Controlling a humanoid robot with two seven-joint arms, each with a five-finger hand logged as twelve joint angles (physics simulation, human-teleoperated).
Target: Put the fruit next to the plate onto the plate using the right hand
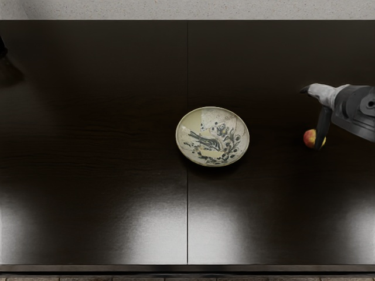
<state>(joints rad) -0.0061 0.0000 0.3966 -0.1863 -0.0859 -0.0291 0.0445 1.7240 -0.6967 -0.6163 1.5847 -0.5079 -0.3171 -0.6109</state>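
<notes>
The dark counter (88,175) runs nearly the full width of the view. Its far edge meets a pale strip (176,9) at the top and its near edge shows along the bottom. A thin seam (187,70) runs down its middle, and broad glossy stretches lie open to the left and in front.

The plate (212,136) sits about in the centre, just right of the seam: a shallow cream dish with a dark blue floral pattern. An open strip of counter lies between it and the fruit (312,138). At the far left edge a dark sliver (2,50) pokes in, possibly the left arm, though too little shows to tell.

The right hand (326,104) reaches in from the right edge, unclenched, its fingers spread and gripping nothing. One dark finger (323,124) points down at the fruit's right side and seems to touch it.

The fruit rests on the counter, well right of the plate, near the right edge. It is small, round and red with a yellow patch.
</notes>
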